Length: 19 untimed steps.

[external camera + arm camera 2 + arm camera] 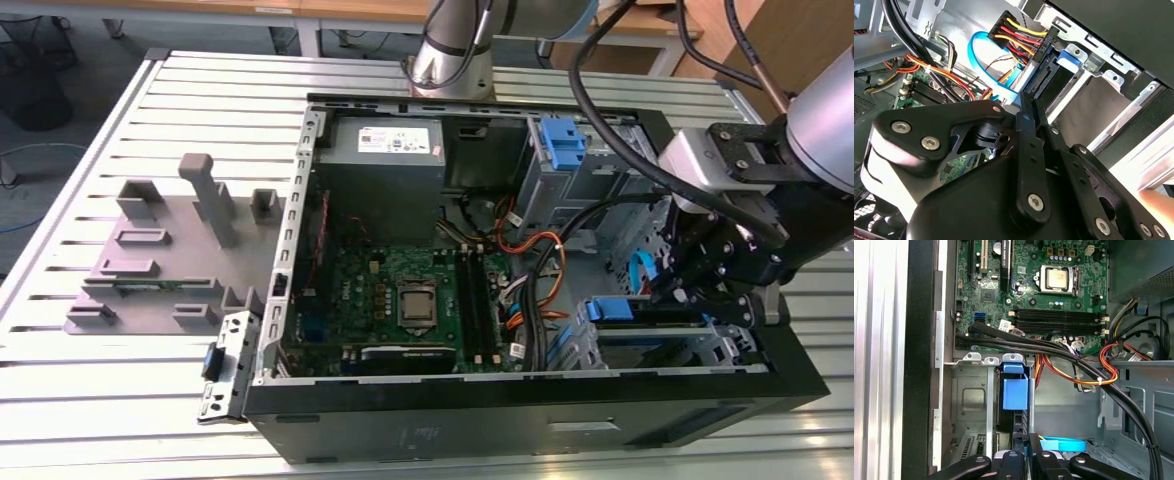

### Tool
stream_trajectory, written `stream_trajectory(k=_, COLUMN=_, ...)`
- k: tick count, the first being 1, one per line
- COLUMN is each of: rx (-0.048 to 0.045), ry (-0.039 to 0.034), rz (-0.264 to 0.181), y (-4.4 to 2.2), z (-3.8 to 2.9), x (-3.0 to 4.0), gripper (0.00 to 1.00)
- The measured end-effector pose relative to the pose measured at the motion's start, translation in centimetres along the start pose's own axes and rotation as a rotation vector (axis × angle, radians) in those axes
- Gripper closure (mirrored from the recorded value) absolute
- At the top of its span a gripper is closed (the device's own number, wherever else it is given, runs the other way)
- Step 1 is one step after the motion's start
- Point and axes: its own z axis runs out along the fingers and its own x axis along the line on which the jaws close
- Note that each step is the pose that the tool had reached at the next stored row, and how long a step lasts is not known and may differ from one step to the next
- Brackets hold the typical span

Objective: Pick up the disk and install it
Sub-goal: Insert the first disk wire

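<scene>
Disk (1015, 390) in bay, gripper (1024, 452) above

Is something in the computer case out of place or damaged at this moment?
Nothing looks damaged. The case lies open on its side, and loose cables cross the motherboard. The gripper is at the drive bay, where a blue carrier sits upright in a slot, not askew.

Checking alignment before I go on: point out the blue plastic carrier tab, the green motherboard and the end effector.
Blue plastic carrier tab (1015, 392), first wrist view: its flat front face.
Green motherboard (400, 300), exterior view: beside the processor socket.
End effector (1024, 457), first wrist view: between its black fingertips.
</scene>
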Motion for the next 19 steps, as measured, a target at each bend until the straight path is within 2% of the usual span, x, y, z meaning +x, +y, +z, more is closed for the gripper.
stream_trajectory(k=19, rx=0.0, ry=0.0002, rz=0.0, y=-0.01, z=0.38, x=0.13, gripper=0.84)
